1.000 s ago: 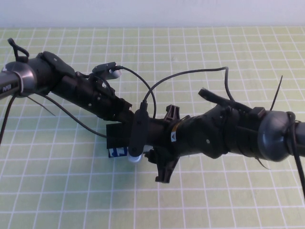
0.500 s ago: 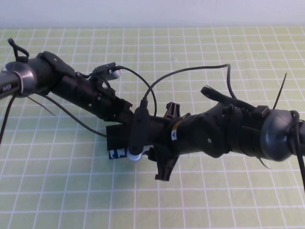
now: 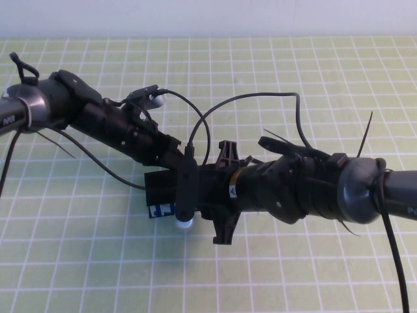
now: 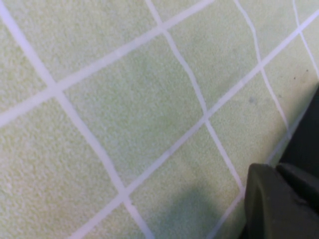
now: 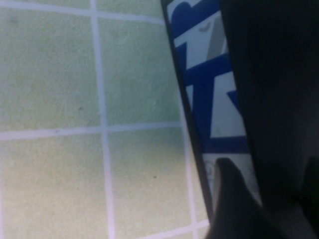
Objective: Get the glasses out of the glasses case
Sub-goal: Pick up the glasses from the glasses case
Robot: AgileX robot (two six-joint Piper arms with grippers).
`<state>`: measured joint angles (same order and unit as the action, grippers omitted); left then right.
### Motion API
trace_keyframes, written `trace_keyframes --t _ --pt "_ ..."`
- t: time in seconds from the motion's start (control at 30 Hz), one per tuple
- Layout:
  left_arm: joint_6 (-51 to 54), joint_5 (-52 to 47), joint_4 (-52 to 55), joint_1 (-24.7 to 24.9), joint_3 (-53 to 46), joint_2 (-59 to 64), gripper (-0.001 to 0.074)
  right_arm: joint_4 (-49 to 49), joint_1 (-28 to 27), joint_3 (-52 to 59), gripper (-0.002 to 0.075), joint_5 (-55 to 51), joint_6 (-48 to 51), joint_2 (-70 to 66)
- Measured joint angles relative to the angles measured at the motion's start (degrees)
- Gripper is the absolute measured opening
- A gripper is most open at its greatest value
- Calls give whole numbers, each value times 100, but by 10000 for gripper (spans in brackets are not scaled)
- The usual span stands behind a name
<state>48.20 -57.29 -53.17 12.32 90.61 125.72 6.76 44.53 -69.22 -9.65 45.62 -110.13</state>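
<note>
- Green mat (image 3: 78,261) with a white grid covers the whole table, bare on every side of the centre; a pale wall runs along the far edge.
- Both my arms meet over the middle of the mat, the left reaching in from the far left, the right from the right edge.
- Between them sits the case (image 3: 160,194), mostly hidden under my arms. I see a black top part and a white strip with blue print on its near side. Its long axis seems to run left to right across the mat, though I can't be sure with so much covered.
- From my right wrist the printed side (image 5: 209,94) shows close up, meeting the mat along a straight edge.
- My left gripper (image 3: 171,151) is down at the case's far side; its fingers are shut.
- My right gripper (image 3: 186,195) is at the case, right by the printed side; its fingers are hidden.
- I can't see the glasses at all.
</note>
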Motion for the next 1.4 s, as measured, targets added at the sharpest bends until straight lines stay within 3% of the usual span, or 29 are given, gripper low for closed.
trace_keyframes --t 0.37,0.73,1.0,1.27,1.4 --pt "0 11 -4 0 0 0 -4 98 -23 -4 268 456 0 -156" --pt "20 92 -27 -20 12 0 -4 181 -23 -4 63 478 44 -65" --pt "20 -156 10 -44 134 -42 -4 191 -35 -4 16 390 44 230" --pt "68 -292 276 -338 235 -1351 -4 118 -44 -4 2 462 44 273" --pt "382 55 249 -424 -373 -2259 -4 105 -44 -4 1 507 44 273"
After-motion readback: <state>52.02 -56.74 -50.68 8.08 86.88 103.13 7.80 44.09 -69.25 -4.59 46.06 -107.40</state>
